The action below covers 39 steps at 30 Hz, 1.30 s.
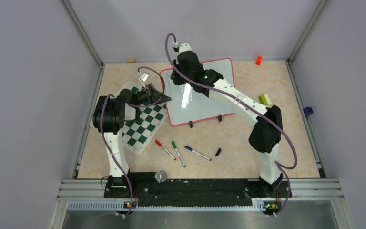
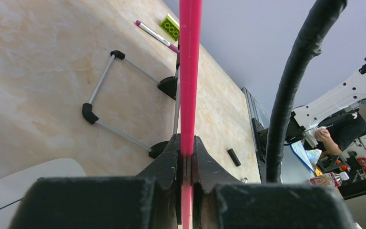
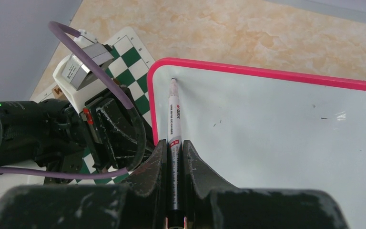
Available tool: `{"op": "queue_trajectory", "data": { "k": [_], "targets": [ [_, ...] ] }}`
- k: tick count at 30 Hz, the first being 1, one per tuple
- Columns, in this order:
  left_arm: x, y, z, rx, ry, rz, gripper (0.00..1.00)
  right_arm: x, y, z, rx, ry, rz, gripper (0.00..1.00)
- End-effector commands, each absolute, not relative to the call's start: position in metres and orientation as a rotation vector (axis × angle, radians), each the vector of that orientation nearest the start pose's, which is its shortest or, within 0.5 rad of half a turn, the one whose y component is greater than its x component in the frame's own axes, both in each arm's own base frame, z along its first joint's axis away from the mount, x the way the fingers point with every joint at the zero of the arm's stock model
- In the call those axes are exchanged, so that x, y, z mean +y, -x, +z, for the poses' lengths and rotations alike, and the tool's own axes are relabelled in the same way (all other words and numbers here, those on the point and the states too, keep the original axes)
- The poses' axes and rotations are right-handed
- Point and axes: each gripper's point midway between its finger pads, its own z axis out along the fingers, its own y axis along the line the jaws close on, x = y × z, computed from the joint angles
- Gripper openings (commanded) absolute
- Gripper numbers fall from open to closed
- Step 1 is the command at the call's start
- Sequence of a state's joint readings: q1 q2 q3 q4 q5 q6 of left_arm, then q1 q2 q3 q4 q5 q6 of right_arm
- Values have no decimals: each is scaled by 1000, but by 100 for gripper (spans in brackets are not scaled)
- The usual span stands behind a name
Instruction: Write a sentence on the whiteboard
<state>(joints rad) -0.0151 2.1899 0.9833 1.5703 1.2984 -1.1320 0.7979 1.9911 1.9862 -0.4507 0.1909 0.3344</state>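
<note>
The whiteboard (image 1: 200, 102) stands tilted on the table, white with a red frame. Its face (image 3: 276, 129) is blank apart from a few tiny specks, and no sentence shows on it. My left gripper (image 1: 163, 98) is shut on the board's left frame edge (image 2: 190, 71); the left wrist view also shows the board's wire stand and black feet (image 2: 89, 113). My right gripper (image 3: 173, 145) is shut on a black marker (image 3: 173, 114). The marker's tip sits at the board's top-left corner, just inside the frame. In the top view the right gripper (image 1: 177, 76) is over that corner.
A green-and-white checkered mat (image 1: 140, 125) lies under the left arm. Red (image 1: 165, 149), green (image 1: 178, 153) and blue (image 1: 197, 152) markers and a black cap (image 1: 218, 152) lie in front of the board. A green brick (image 1: 265, 99), an orange block (image 1: 258, 60) and a purple block (image 1: 308, 111) sit at the right.
</note>
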Motion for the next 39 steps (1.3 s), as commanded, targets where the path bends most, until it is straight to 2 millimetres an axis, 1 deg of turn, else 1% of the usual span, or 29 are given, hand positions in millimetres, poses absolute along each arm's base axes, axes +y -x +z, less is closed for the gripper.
{"op": "queue_trajectory", "data": {
  "k": [1, 13, 24, 32, 39],
  "targets": [
    [-195, -378, 142, 1656, -582, -1689, 0, 409, -421, 279, 1996, 341, 531, 0],
    [-195, -378, 142, 1657, -578, -1688, 0, 404, -414, 272, 2018, 351, 524, 0],
    [-195, -376, 144, 1653, -584, -1686, 0, 394, -402, 263, 2053, 352, 524, 0],
    [-196, -375, 145, 1648, -590, -1681, 0, 389, -394, 260, 2075, 340, 538, 0],
    [-196, -375, 146, 1645, -592, -1679, 0, 389, -389, 253, 2100, 336, 550, 0]
  ]
}}
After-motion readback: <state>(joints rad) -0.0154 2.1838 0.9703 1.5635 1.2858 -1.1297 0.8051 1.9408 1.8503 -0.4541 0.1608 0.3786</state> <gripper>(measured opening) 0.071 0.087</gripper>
